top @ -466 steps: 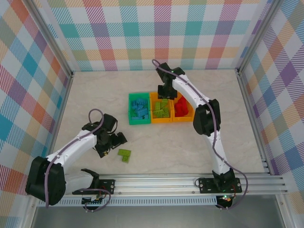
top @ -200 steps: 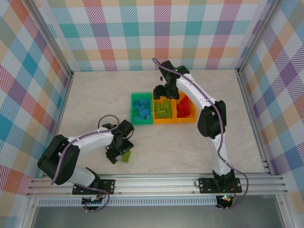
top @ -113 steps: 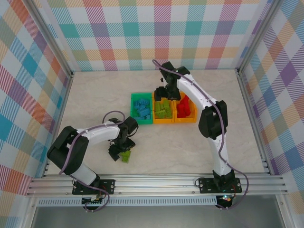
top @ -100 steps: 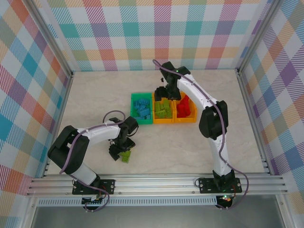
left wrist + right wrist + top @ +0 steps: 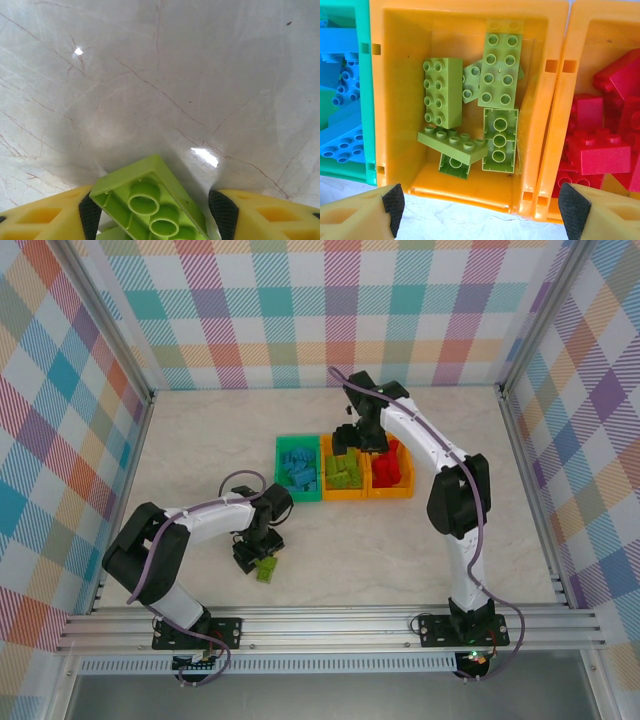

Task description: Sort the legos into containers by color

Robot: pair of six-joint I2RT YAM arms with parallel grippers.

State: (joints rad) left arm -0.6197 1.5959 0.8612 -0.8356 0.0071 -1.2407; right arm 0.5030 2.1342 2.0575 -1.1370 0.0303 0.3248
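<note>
The left gripper [image 5: 156, 215] is low over the pale marbled tabletop [image 5: 150, 75], near the front edge. Its yellow fingers stand apart with one lime green brick [image 5: 150, 200] between them. The brick lies with its hollow underside up. The left pad [image 5: 90, 216] seems to touch the brick's edge, and a thin strip of table shows before the right pad [image 5: 223, 214] - so the brick is framed, not clamped.

The right gripper [image 5: 482, 204] hangs above the middle orange bin [image 5: 400, 100], its fingers wide apart and nothing between them. In this bin lie several lime green bricks [image 5: 442, 92], some stacked across each other. Touching it on the left is the green bin [image 5: 364, 100] with blue bricks [image 5: 340, 145]; on the right, the other orange bin [image 5: 575, 75] holds red bricks [image 5: 600, 155]. The three bins stand in one row at mid-table - well apart from the two bricks by the left gripper.
</note>
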